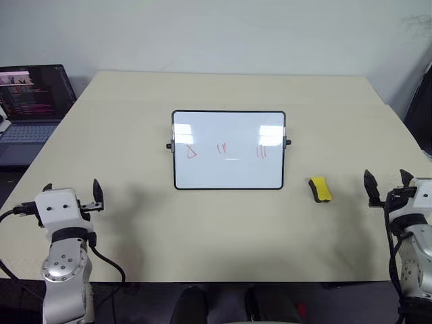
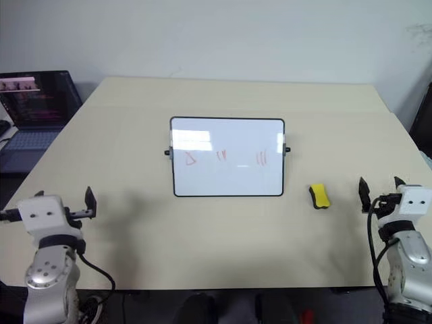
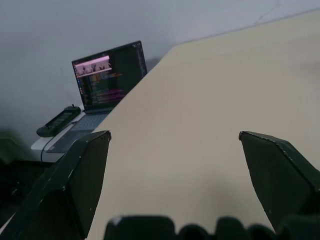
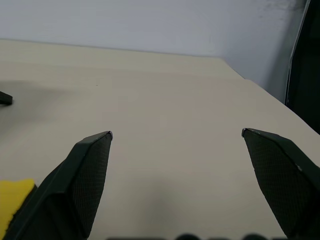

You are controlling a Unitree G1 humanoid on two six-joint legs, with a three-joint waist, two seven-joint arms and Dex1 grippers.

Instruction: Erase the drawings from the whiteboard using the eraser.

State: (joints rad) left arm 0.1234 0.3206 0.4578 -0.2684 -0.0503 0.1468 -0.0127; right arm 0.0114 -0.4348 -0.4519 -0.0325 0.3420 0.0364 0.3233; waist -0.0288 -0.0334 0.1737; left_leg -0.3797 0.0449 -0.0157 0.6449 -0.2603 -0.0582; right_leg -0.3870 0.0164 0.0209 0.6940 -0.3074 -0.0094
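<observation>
Your right gripper (image 1: 386,179) stands spread, empty; the small yellow block eraser (image 1: 320,189) lies just left of it.

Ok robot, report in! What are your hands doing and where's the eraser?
Left gripper open, empty. Right gripper open, empty. Eraser on table right of whiteboard, untouched; drawings still there. Nothing in the way.

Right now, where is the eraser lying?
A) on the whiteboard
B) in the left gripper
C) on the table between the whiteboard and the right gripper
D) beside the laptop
C: the eraser lies on the table, between the whiteboard and the open right gripper.
</observation>
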